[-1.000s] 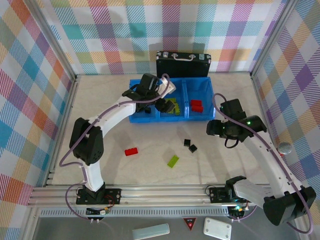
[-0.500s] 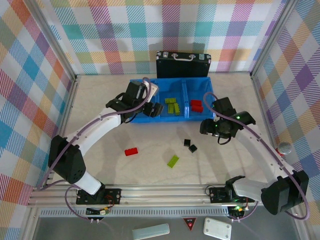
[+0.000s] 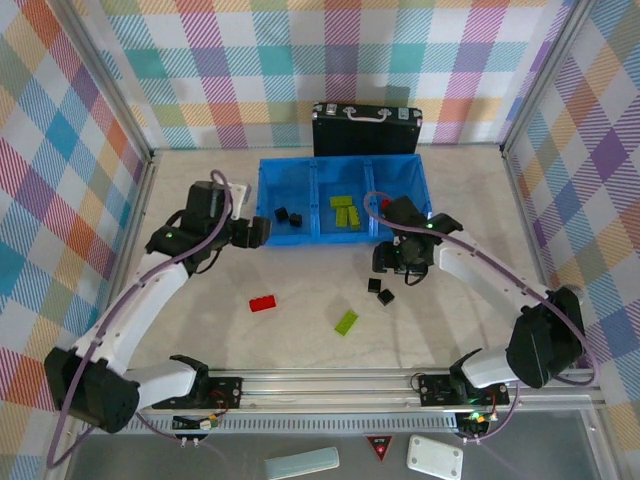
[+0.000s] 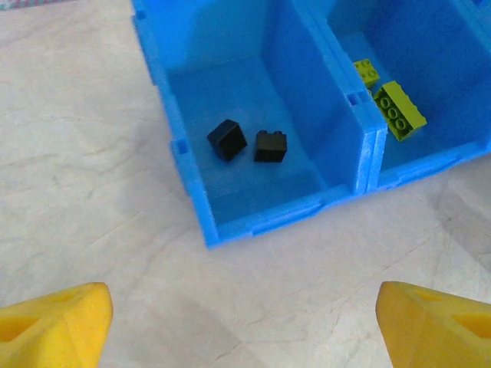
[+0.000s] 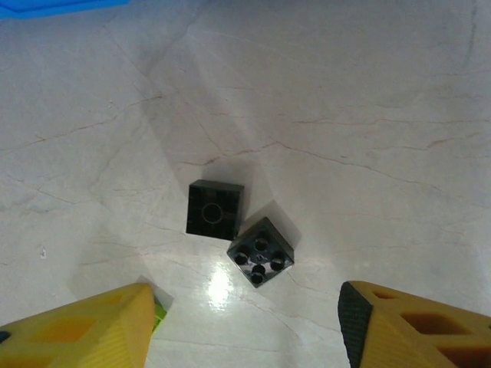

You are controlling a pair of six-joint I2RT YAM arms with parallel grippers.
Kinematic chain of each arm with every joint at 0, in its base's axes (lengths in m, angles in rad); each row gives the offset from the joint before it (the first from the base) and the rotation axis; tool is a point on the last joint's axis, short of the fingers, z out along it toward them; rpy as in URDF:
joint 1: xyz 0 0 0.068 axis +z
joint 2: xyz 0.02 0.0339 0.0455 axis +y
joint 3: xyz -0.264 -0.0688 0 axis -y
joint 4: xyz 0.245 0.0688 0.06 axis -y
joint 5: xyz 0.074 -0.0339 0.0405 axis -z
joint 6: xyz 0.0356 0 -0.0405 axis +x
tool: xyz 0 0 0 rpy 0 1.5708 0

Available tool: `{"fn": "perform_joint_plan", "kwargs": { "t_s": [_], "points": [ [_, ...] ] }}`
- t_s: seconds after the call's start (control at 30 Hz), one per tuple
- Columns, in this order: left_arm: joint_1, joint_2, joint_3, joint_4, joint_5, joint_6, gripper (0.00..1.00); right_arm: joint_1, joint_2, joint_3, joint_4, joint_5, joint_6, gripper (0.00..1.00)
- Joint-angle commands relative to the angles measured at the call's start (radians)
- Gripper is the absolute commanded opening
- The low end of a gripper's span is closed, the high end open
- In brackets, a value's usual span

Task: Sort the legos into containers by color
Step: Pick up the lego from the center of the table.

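Observation:
The blue three-compartment container (image 3: 268, 238) stands at the back centre. Its left compartment holds two black legos (image 4: 227, 139) (image 4: 270, 146), the middle one lime-green legos (image 3: 345, 210) (image 4: 398, 110), and a red lego (image 3: 383, 207) peeks out of the right one beside my right arm. Loose on the table are a red lego (image 3: 263, 303), a green lego (image 3: 346, 321) and two black legos (image 3: 374, 286) (image 5: 261, 251). My left gripper (image 3: 255, 232) hangs open and empty just left of the container's front corner. My right gripper (image 5: 245, 322) is open above the loose black pair.
A black briefcase (image 3: 366, 128) with a silver handle stands behind the container. Checked walls and a metal frame close in the table on three sides. Bare tabletop lies to the left of the red lego and along the front rail.
My left arm has drawn back out of the container to the left, its jaws widening. My right arm has swung left and down over the two loose black legos.

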Motion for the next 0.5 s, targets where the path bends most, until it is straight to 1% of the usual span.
{"fn": "perform_joint_plan", "kwargs": {
  "t_s": [0.0, 0.17, 0.3, 0.47],
  "points": [
    [0.025, -0.069, -0.024, -0.061, -0.002, -0.025, 0.92, 0.032, 0.043, 0.036, 0.019, 0.045, 0.047, 0.65],
    [0.035, -0.109, -0.025, -0.098, -0.062, -0.003, 0.95, 0.069, 0.095, 0.03, 0.052, 0.065, 0.086, 0.65],
    [0.035, -0.091, 0.001, -0.142, -0.104, 0.008, 0.91, 0.092, 0.132, 0.016, 0.083, 0.079, 0.115, 0.64],
    [0.035, -0.071, 0.012, -0.165, -0.135, -0.021, 0.9, 0.107, 0.173, -0.015, 0.128, 0.083, 0.145, 0.63]
  ]
}}
